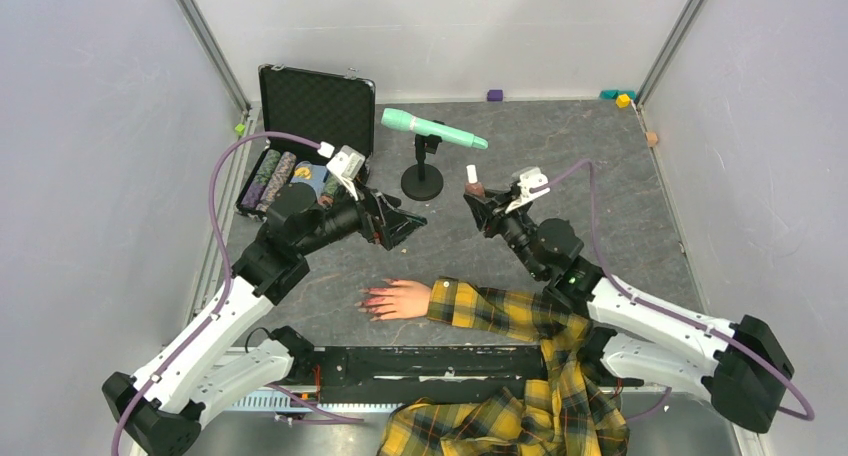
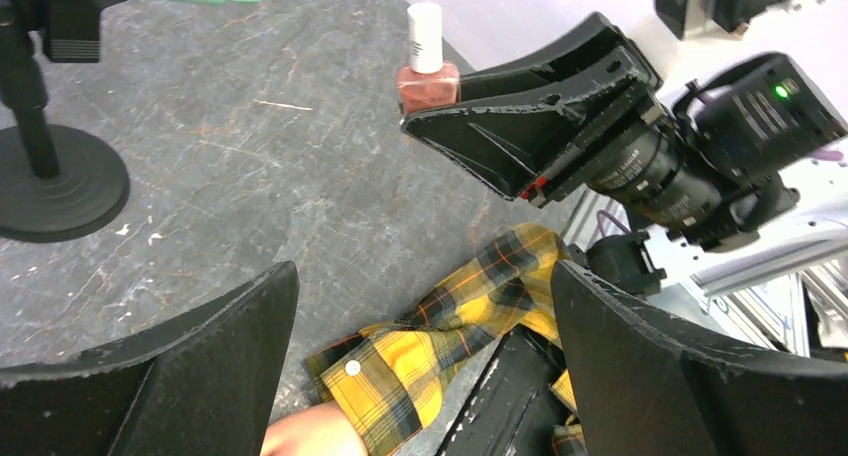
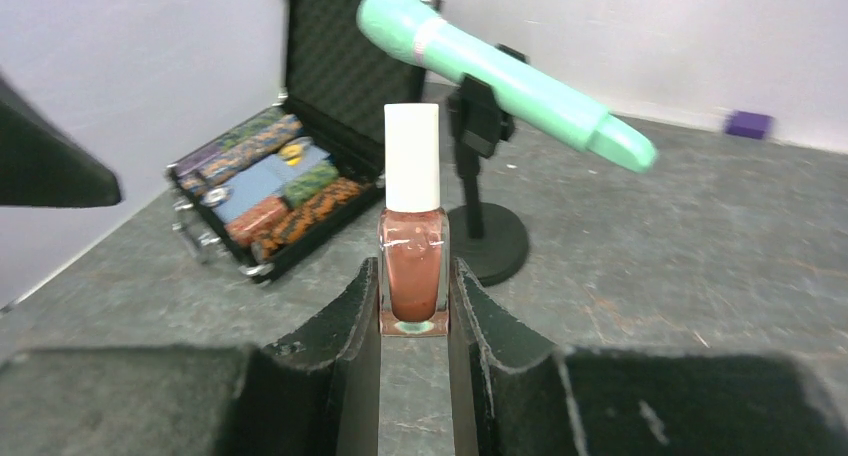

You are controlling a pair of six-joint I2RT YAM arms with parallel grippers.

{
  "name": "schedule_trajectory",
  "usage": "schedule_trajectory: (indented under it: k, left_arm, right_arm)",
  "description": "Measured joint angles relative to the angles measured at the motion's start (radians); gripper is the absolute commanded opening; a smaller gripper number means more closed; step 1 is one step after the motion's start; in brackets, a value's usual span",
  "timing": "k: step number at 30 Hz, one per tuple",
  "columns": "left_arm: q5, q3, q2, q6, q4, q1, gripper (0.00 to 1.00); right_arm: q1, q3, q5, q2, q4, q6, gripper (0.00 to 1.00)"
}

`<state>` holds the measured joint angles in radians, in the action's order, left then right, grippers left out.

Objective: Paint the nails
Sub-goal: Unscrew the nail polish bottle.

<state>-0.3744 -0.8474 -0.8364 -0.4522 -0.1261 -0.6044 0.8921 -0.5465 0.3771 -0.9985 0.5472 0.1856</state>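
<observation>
Bottle clamped on the right, left jaws wide

Case (image 1: 300, 141) of coloured chips stands lid-up at the far left of the grey table (image 1: 620, 196). Just beside it the left gripper (image 1: 405, 221) hangs above the surface, its fingers (image 2: 200, 346) spread wide and holding nothing. Behind it, a mint-green microphone (image 1: 432, 129) rests tilted on a black stand (image 1: 422, 181). Nearer the arm bases lies the mannequin hand (image 1: 402, 298), fingers pointing left, the red nails (image 1: 369, 298) at its tips, well apart from both grippers; its yellow plaid sleeve (image 1: 500, 314) trails right. The right gripper (image 3: 414, 276) pinches the white-capped polish bottle (image 3: 413, 216) upright by its base.
</observation>
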Motion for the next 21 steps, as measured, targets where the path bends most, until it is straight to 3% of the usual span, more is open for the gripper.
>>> schedule_trajectory:
  k: [6, 11, 21]
  left_arm:
    - [-0.099, 0.003, -0.005, 0.000, 0.046, 0.000, 1.00]
    - [-0.189, 0.010, -0.010, 0.000, 0.109, 0.000, 1.00]
    - [-0.317, 0.033, -0.010, -0.007, 0.214, 0.000, 1.00]
  right_arm:
    - [-0.125, 0.007, -0.398, 0.042, 0.002, 0.080, 0.00]
    - [-0.187, 0.054, -0.703, 0.059, 0.131, 0.196, 0.00]
    - [-0.196, 0.064, -1.037, 0.015, 0.334, 0.353, 0.00]
